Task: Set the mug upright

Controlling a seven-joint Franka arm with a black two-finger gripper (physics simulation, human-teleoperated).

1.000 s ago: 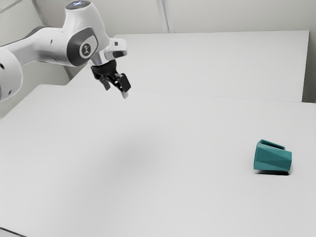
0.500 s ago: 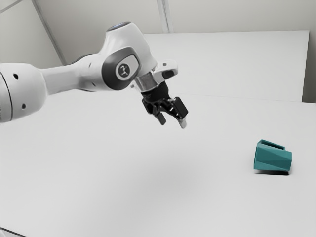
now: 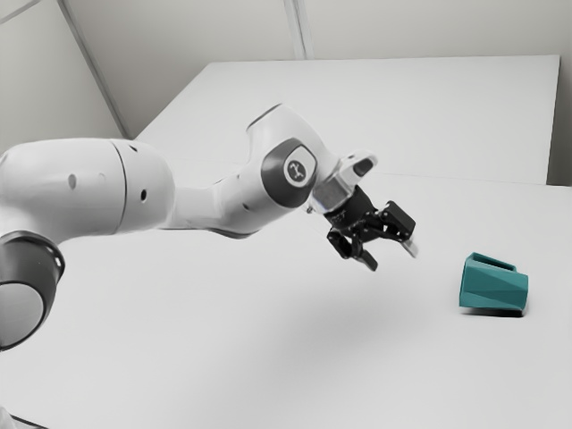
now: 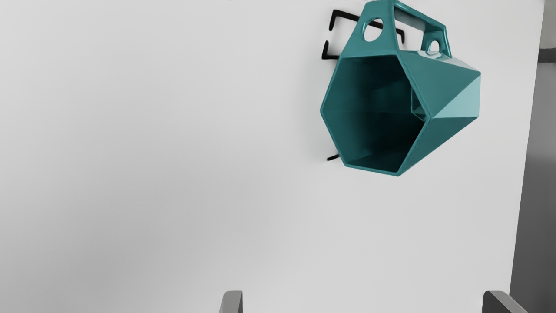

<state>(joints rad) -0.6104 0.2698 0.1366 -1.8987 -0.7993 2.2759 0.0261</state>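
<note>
Lies on its side on the table [image 3: 214,357], apart from the open jaws, between three and four o'clock of them in the exterior view: one mug [image 3: 494,288].

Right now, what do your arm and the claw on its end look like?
My arm is white with smooth, rounded segments and dark grey trim; one joint carries a pale oval with a dark emblem. The gripper is black and angular, its two fingers ending in grey tips.
</note>
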